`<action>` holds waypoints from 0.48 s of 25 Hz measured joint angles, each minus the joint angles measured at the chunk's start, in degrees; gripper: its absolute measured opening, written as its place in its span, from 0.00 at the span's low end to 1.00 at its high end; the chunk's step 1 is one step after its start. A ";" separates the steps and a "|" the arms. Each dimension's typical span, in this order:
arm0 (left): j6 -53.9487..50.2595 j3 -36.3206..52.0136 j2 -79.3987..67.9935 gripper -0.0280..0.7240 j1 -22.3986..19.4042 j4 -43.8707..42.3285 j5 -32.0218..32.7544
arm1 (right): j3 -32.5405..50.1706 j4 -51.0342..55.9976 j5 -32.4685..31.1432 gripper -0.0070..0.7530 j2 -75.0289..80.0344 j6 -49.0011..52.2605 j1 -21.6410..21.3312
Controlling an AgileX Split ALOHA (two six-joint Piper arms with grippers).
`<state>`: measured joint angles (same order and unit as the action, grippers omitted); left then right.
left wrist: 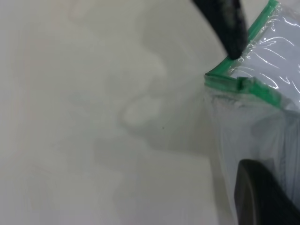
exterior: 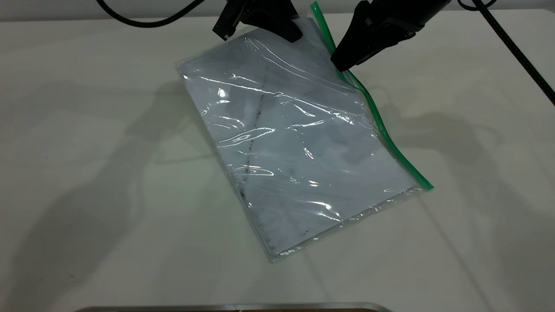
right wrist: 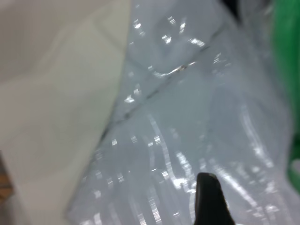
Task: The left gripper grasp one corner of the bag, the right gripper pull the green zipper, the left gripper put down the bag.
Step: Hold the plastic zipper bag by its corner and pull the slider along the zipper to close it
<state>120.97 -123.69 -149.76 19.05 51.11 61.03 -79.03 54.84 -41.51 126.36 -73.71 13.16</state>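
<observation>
The bag [exterior: 295,143] is a clear pouch with white paper inside. It slants across the table, its far end lifted. The green zipper [exterior: 390,138] runs along its right edge. My left gripper [exterior: 260,29] is at the far corner, shut on the bag; in the left wrist view one of its fingers [left wrist: 262,197] presses the plastic below the folded green zipper [left wrist: 234,84]. My right gripper [exterior: 344,63] sits on the green zipper near the far end. Its finger [left wrist: 229,28] touches the strip. In the right wrist view one finger [right wrist: 211,201] lies over the bag [right wrist: 187,117], with the green zipper [right wrist: 286,56] beside it.
The white table [exterior: 86,173] surrounds the bag. A metal-rimmed edge [exterior: 234,307] shows at the front. Black cables [exterior: 516,47] hang at the far right and far left.
</observation>
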 joint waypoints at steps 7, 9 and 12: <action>0.00 0.00 0.00 0.11 0.07 1.28 -0.05 | 0.00 1.83 3.97 0.66 0.36 0.00 0.00; 0.00 0.00 0.00 0.11 0.11 1.96 -0.05 | 0.00 2.42 4.11 0.66 0.78 0.00 0.00; -0.09 0.00 0.00 0.11 0.13 2.96 -0.05 | 0.00 3.13 4.35 0.66 1.09 -0.18 0.00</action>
<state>120.89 -123.69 -149.76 19.18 54.07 60.97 -79.03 57.97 -37.16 127.45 -73.90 13.16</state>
